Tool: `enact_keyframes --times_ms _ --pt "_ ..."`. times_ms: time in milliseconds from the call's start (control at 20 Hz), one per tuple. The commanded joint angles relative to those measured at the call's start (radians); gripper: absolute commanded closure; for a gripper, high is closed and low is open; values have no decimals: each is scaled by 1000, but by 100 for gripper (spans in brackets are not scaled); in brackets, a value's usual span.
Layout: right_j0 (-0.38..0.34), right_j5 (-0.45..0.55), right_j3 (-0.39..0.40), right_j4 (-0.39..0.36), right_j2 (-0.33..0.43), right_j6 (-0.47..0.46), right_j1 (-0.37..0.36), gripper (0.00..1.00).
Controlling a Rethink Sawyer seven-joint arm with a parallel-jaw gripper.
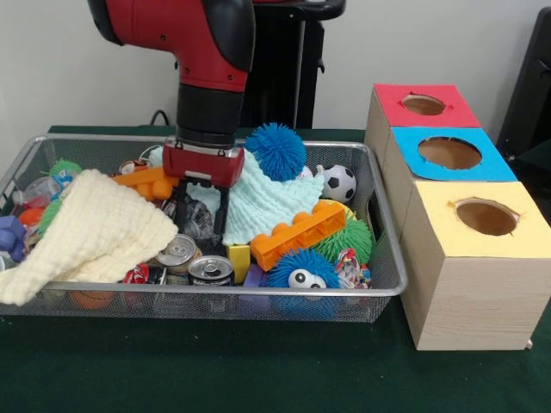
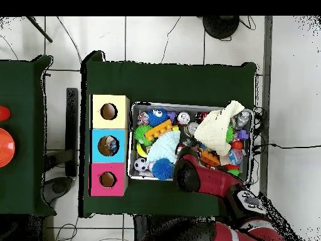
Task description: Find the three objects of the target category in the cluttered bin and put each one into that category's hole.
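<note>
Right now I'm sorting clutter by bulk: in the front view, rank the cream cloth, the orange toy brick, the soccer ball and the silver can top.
1. Cream waffle-textured cloth
2. Long orange studded toy brick
3. Small black-and-white soccer ball and silver can top: they look alike, and the can sits nearer the camera, so unranked.

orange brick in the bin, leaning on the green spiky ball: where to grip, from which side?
Likely from above, across the narrow width of the orange brick near its middle. It lies long and tilted on top of the pile, its upper face exposed. The gripper is down just beside it, behind the cans in the mesh bin.
</note>
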Motion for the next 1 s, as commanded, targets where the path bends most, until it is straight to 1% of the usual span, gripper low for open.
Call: enact_keyframes --times_ms 50,200,250,450,600,750,1000 --pt "-72 278 78 -62 138 20 70 0" --pt "-72 266 88 -57 145 41 70 0" --pt "-80 249 96 -55 153 57 71 100" --pt "-101 189 133 -24 170 127 73 100" --pt "-57 174 129 -13 134 134 70 100" --pt "-19 132 135 1 107 159 66 100" --pt "2 147 142 3 96 152 30 100"
